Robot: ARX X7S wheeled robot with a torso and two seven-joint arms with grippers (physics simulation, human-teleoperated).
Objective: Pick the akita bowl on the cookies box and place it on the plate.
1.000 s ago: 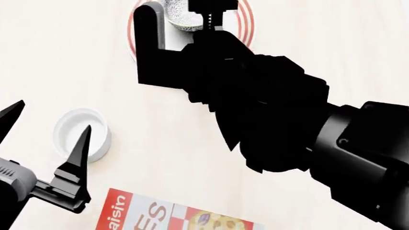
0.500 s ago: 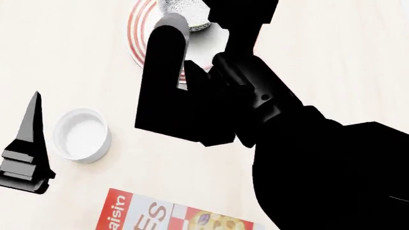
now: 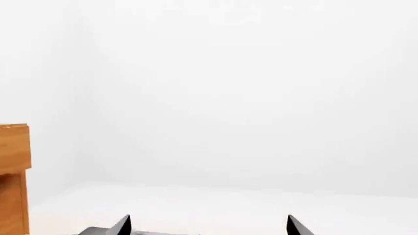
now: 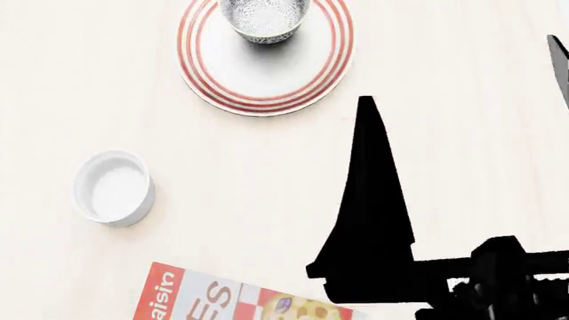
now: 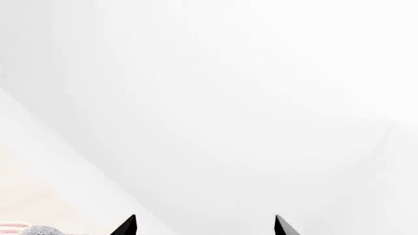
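Observation:
The akita bowl [image 4: 264, 19], white with grey speckle, stands upright on the far half of the red-ringed plate [image 4: 266, 73] at the top of the head view. The cookies box [image 4: 213, 300] lies at the bottom edge with nothing on the part that shows. My right gripper [image 4: 459, 67] is open and empty, held to the right of the plate and nearer than it; one black finger [image 4: 369, 200] points towards the plate. In the right wrist view the right gripper [image 5: 204, 226] is spread, with the bowl's rim [image 5: 39, 230] at the edge. The left gripper [image 3: 207, 225] is open, facing a white wall.
A small plain white cup [image 4: 113, 187] stands left of centre on the pale tabletop [image 4: 222, 173], between the plate and the box. A wooden furniture edge [image 3: 13, 166] shows in the left wrist view.
My right arm has drawn back from over the plate towards the lower right, uncovering the bowl on the plate. The left gripper has moved out of the head view.

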